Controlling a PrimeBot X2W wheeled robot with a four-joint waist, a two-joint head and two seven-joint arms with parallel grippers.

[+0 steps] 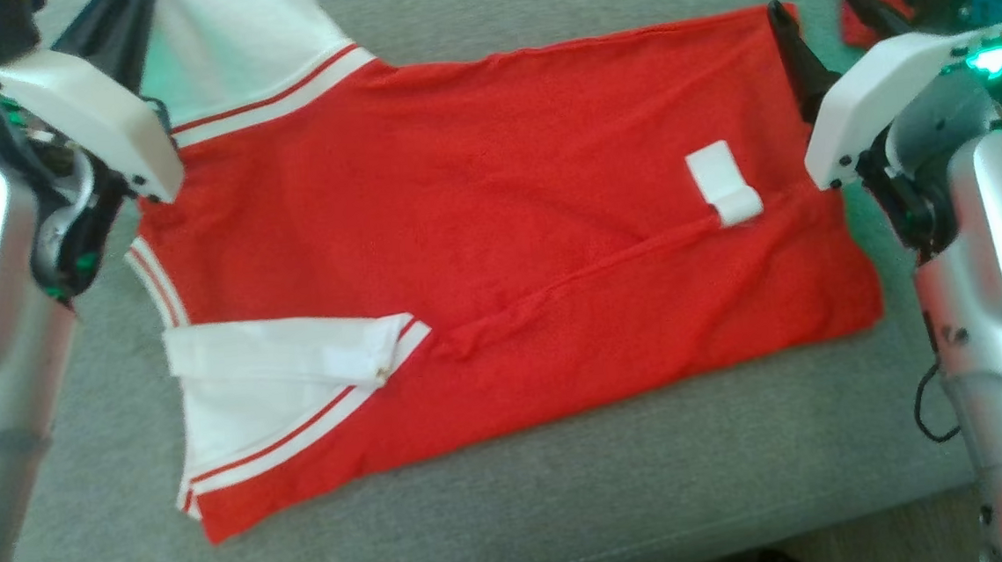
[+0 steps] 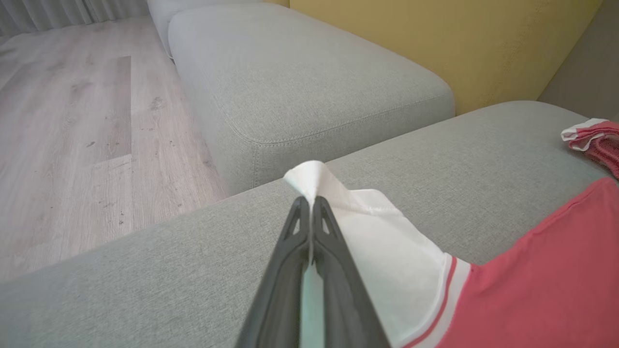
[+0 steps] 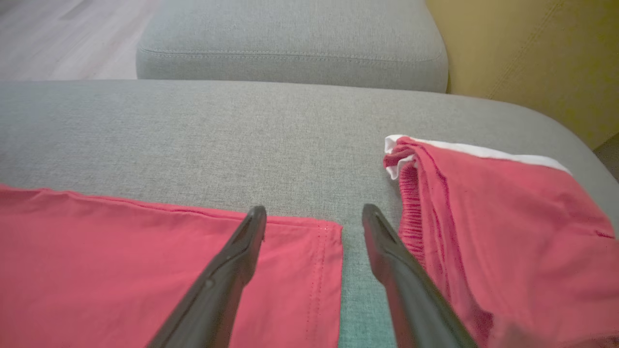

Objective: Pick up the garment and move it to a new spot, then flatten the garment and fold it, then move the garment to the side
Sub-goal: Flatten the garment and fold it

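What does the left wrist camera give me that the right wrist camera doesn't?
Left wrist, not right: the left gripper shut on the white sleeve. Right wrist, not left: the right gripper open at the hem corner. Both: the red shirt, grey sofa, second red garment, yellow wall, wooden floor.

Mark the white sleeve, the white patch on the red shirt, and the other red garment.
white sleeve (image 2: 387,241), left wrist view, middle of the sleeve
white patch (image 1: 722,182), head view, its centre
other red garment (image 3: 508,232), right wrist view, flat red upper face
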